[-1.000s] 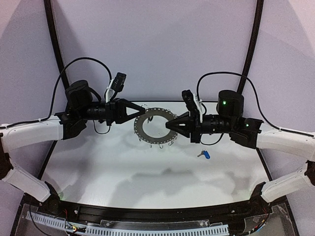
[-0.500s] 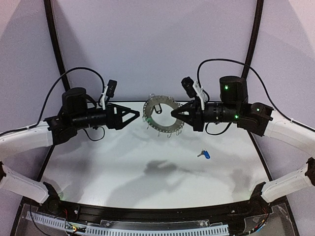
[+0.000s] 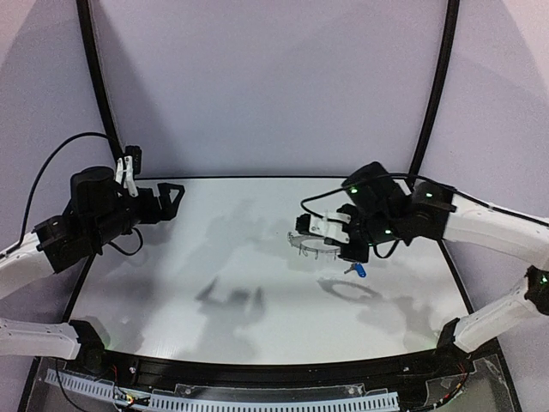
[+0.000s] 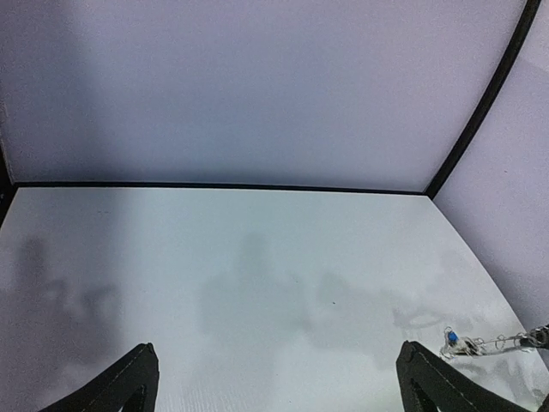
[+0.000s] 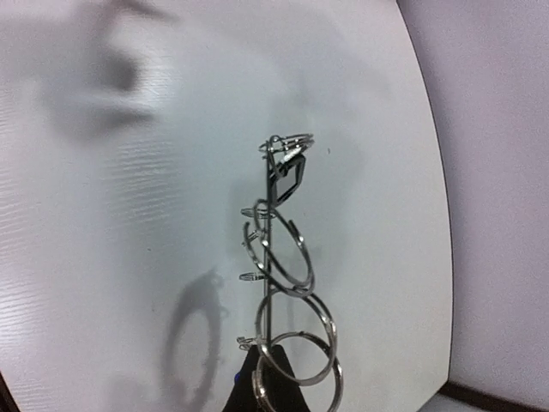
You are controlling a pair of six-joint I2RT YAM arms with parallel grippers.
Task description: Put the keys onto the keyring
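Near R hand (image 3: 344, 246) holding keyring (image 5: 268, 257) lies blue-tag key (image 3: 358, 270).

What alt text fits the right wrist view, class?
The keyring, held at the frame's bottom by the right end effector, shows edge-on as a thin line over a white table. Wire clips stick out along it.

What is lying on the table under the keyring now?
Under the keyring, which the right gripper holds above the table, only white surface and the ring's shadow show. The blue-tagged key lies just beside it. The gripper hides part of the table there.
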